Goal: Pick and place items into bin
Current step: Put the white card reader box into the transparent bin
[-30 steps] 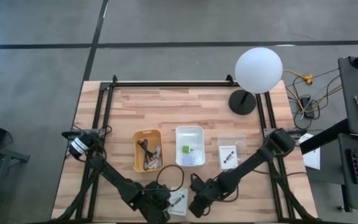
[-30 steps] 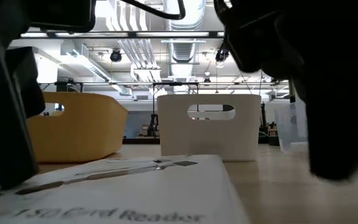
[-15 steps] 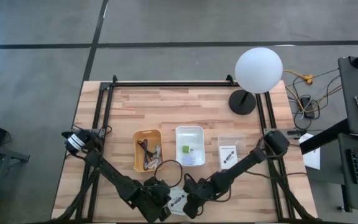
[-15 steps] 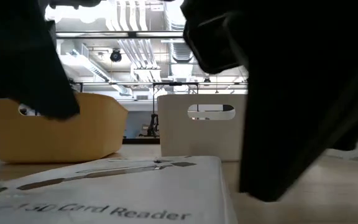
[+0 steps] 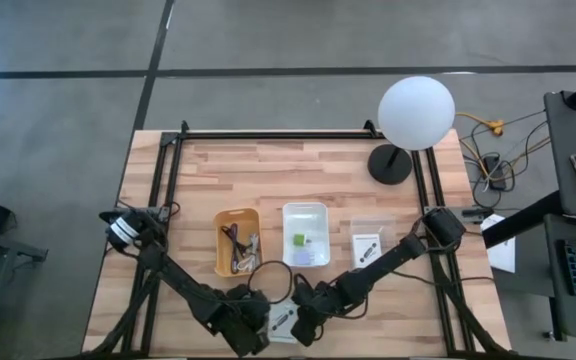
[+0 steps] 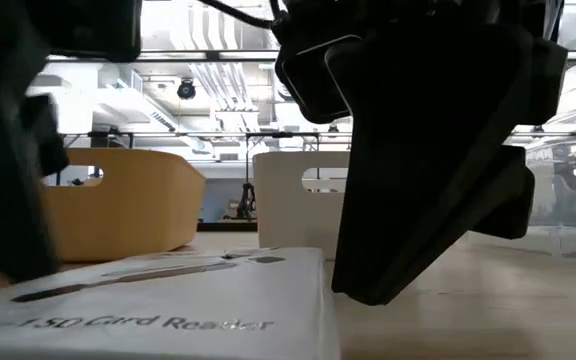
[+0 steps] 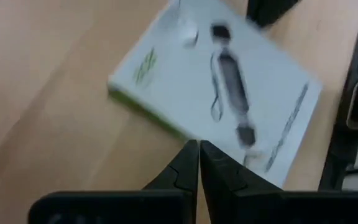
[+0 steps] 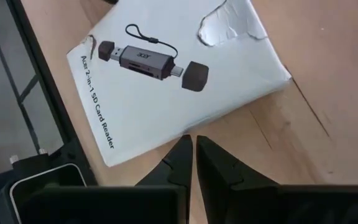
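Note:
A white square card [image 5: 282, 321] printed with a dark card reader lies flat near the table's near edge, between my two grippers. My left gripper [image 7: 198, 144] is shut, its tips at one edge of the card [image 7: 222, 93]. My right gripper [image 8: 192, 139] is shut at the opposite edge of the card [image 8: 166, 74]. In the low view the card [image 6: 168, 310] fills the foreground, with the right gripper [image 6: 368, 292] beside it. A second white card [image 5: 368, 248] lies flat to the right of the white bin [image 5: 290, 212]. My left gripper has its shut fingertips [image 7: 190, 149] at the card's long edge [image 7: 166, 127], slanting down from the table's left; whether they touch it I cannot tell. My right gripper sets its shut fingertips [image 8: 182, 146] against the card's opposite edge [image 8: 185, 121], slanting down from the table's right. The card lies flat on the table.
A yellow bin [image 5: 220, 240] holding cables stands left of the white bin, which holds a green block [image 5: 298, 240] and purple stuff. A white globe lamp [image 5: 415, 112] stands on the far right. A clear bin holds the second card.
My right gripper has moved toward the table's left, up to the card's edge. In the low view the card has slid a little toward the left. My left gripper has stayed beside the card's other edge.

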{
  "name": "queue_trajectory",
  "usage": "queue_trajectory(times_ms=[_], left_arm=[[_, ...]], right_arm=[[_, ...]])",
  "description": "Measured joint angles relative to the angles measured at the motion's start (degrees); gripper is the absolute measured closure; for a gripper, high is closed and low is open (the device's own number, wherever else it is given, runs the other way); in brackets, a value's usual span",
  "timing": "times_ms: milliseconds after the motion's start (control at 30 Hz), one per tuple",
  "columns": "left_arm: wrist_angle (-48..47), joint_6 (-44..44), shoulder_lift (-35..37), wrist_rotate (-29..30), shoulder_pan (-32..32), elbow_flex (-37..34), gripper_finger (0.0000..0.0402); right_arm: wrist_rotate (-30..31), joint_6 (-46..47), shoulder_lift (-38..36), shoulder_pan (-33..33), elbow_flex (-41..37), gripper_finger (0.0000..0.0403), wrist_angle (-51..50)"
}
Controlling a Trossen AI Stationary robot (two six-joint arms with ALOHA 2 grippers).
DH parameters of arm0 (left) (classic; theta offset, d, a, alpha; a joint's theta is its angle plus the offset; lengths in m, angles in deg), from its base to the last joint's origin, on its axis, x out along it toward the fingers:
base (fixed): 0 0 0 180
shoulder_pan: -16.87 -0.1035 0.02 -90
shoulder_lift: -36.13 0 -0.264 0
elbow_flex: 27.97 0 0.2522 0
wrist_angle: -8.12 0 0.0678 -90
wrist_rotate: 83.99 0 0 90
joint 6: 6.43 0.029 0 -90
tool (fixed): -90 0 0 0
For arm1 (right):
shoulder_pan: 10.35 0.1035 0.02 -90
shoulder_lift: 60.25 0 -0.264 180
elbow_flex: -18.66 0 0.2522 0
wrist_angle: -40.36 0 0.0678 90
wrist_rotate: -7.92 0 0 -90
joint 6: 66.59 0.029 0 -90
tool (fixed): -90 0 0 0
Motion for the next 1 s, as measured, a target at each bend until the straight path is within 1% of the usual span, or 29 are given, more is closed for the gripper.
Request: queue_trajectory(times_ms=[67,267,367,533,633,867,1000], left_arm=[[-0.7,0.0,-0.7,-1.9,0.0,0.0,0.0402],[-0.3,-0.1,-1.8,-2.7,0.0,0.0,0.0402],[-1.2,-0.1,-0.9,-2.1,0.0,0.1,0.0402],[-7.1,0.0,2.0,0.6,0.0,0.2,0.0402],[-8.0,-0.1,2.1,1.2,0.0,0.2,0.0402],[-0.6,0.4,2.0,4.9,0.0,0.3,0.0402],[-0.6,0.3,2.0,5.4,0.0,-0.1,0.0402]], right_arm=[[0.0,-0.1,0.0,0.0,0.0,0.0390,0.0],[0.0,-0.8,0.0,-0.1,0.8,0.0390,0.0],[0.0,-1.6,-0.1,-0.4,1.1,0.0390,0.1],[0.0,-1.6,-0.1,-0.6,1.1,0.0390,-0.4],[0.0,-2.0,-0.1,-0.6,1.1,0.0390,-0.4],[0.0,-2.4,-0.1,-0.6,1.1,0.0390,-0.7],[0.0,-2.6,-0.1,-0.6,1.1,0.0390,-0.9]])
